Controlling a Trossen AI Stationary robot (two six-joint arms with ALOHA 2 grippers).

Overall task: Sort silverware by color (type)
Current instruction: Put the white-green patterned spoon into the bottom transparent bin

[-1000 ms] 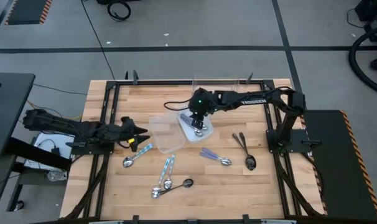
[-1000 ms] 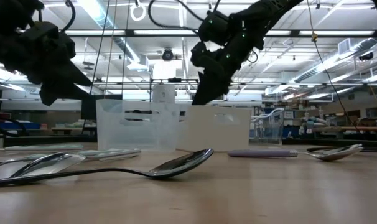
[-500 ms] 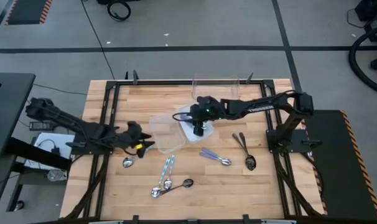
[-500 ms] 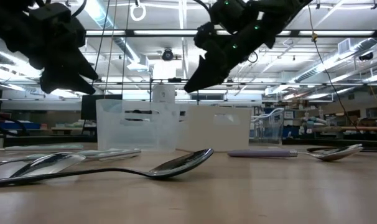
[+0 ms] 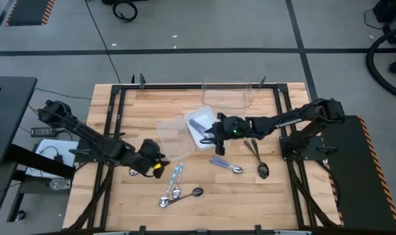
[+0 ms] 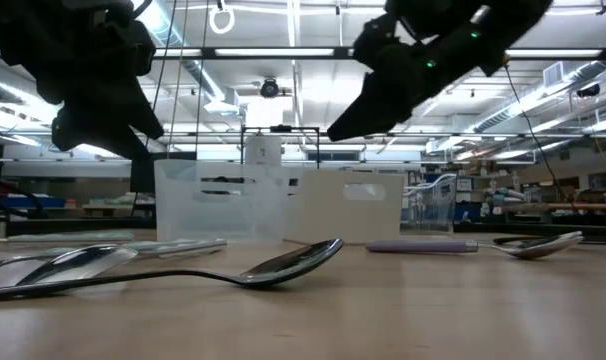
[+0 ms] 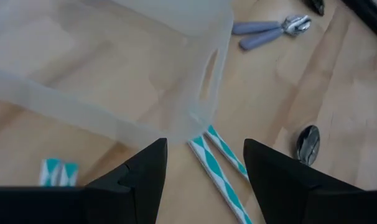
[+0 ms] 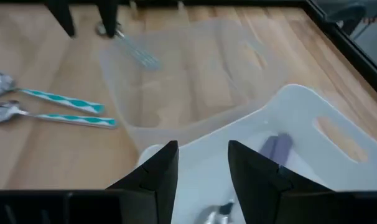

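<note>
Silverware scattered flat across the wooden table, partly sorted

Two purple-handled spoons (image 5: 199,124) lie in a white container; a second purple pair (image 5: 225,164) rests on the wood nearby (heads together). Two teal-patterned spoons (image 5: 174,181) lie side by side at the front, a black spoon (image 5: 189,194) touching their heads. Two more teal spoons lie farther left; two dark spoons (image 5: 257,155) lie right

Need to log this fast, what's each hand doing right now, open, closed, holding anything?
Left hand: open, holding nothing, above the teal-handled spoons.
Right hand: open, holding nothing, over the white container.
</note>
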